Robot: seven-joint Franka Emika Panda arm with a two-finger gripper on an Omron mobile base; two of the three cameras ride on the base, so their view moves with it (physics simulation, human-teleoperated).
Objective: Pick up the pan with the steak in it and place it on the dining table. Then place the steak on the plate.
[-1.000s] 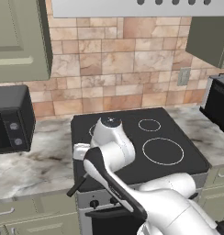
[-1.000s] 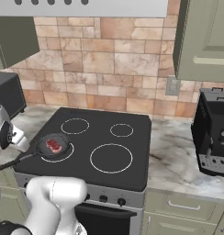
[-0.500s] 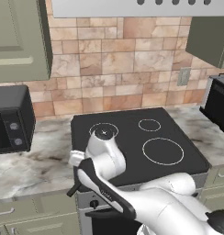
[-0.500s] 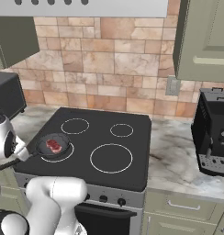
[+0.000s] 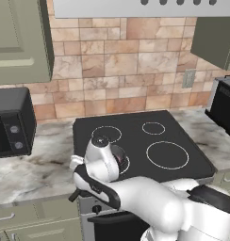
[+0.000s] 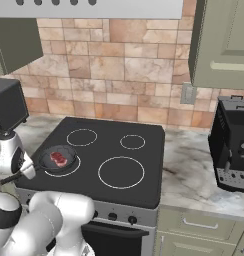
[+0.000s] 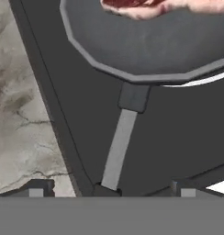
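A: So, where does the round shallow dark grey frying pan sit?

B: On the front-left burner ring of the flat black glass cooktop, as the right base view has it. Its long straight handle runs back toward the front edge of the cooktop; in the hand view it comes down the middle of the frame from the pan's rim.

A: And the meat?

B: Flat red raw steak with pale marbling, lying inside the pan, roughly at its centre. In the hand view just its near edge shows at the top.

A: Gripper?

B: White arm's two-finger gripper hangs low over the middle of the handle. Fingers spread wide, one dark tip to the left of the handle, the other on the right, the handle's middle between them. Nothing gripped. Whether a tip touches the handle, cannot tell.

A: Surroundings?

B: Veined marble worktop either side of the cooktop. Black microwave on the left stretch, black coffee machine on the right. Tan stone-tile backsplash behind, grey-green wall cabinets above. From the left base view the arm's white wrist covers most of the pan
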